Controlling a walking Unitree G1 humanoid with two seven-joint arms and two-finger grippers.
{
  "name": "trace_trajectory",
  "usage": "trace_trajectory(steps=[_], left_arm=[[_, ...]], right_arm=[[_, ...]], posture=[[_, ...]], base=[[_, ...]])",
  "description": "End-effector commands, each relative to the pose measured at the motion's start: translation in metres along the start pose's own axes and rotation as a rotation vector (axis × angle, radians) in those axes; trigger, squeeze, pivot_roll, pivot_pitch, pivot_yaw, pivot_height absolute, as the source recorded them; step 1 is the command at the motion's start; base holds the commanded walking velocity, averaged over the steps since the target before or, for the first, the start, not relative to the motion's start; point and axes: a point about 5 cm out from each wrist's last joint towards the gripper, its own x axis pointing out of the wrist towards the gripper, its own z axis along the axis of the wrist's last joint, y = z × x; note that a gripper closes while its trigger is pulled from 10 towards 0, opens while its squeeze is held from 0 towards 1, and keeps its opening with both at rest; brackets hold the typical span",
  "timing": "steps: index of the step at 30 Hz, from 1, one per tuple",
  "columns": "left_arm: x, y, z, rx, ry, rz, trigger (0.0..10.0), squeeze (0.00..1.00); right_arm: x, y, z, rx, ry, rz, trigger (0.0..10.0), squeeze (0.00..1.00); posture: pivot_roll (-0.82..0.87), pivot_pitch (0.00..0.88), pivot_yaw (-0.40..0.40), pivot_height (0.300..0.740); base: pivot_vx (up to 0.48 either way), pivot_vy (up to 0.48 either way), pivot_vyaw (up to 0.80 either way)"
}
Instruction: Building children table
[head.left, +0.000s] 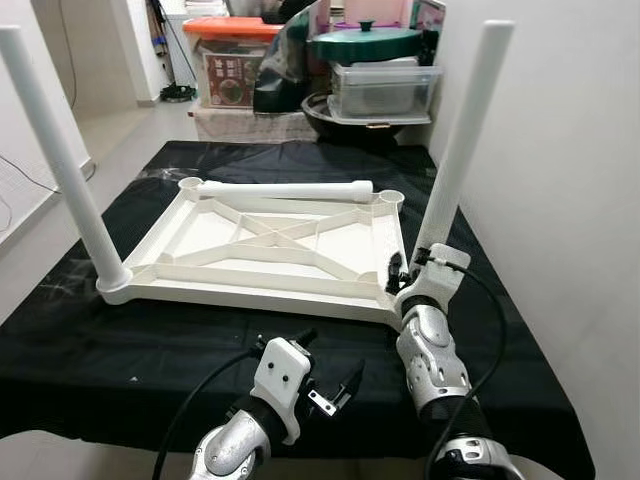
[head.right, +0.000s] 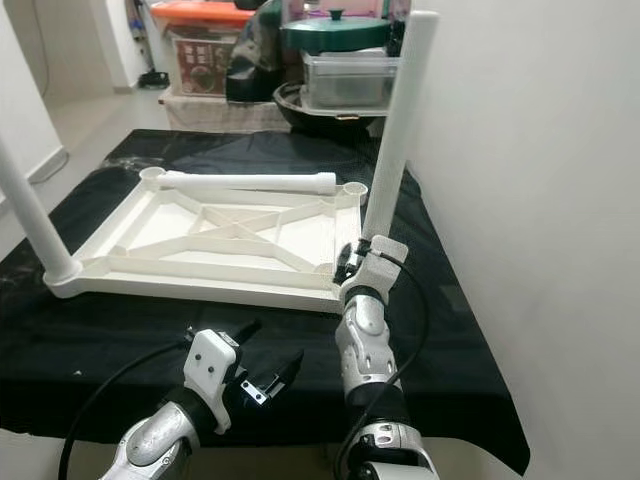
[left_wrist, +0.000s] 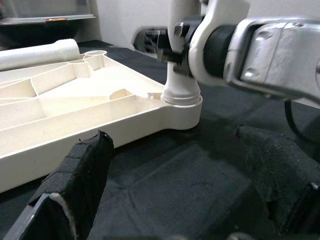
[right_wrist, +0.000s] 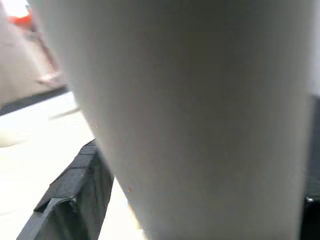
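Right pincer (head.left: 400, 272) spread, left pincer (head.left: 335, 375) spread

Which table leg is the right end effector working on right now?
Find the upside-down white tabletop on the black cloth, then its near right corner beside the wall. The leg stands in that socket with the right end effector at its base. The other upright leg is at the near left; a third leg lies flat.

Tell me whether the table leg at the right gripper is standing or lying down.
Standing. The near-right leg rises from the upturned tabletop's corner socket, leaning slightly, with the right gripper at its base.
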Motion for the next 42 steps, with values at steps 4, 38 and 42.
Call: trace_trajectory(steps=[4, 38, 42], left_arm=[[0.001, 0.001, -0.002, -0.002, 0.014, 0.003, 10.0, 0.0], [0.0, 0.001, -0.002, 0.0, 0.013, 0.001, 10.0, 0.0], [0.001, 0.001, -0.002, -0.002, 0.012, 0.001, 10.0, 0.0]], right_arm=[[0.0, 0.009, 0.0, -0.015, 0.063, 0.385, 10.0, 0.0], [-0.014, 0.015, -0.011, -0.208, 0.301, 0.987, 0.0, 0.0], [0.001, -0.001, -0.012, -0.174, 0.266, 0.629, 0.0, 0.0]], posture=[[0.04, 0.0, -0.029, 0.74], [0.05, 0.0, -0.031, 0.74], [0.05, 0.0, -0.028, 0.74]], base=[[0.0, 0.0, 0.0], [0.0, 0.0, 0.0], [0.0, 0.0, 0.0]])
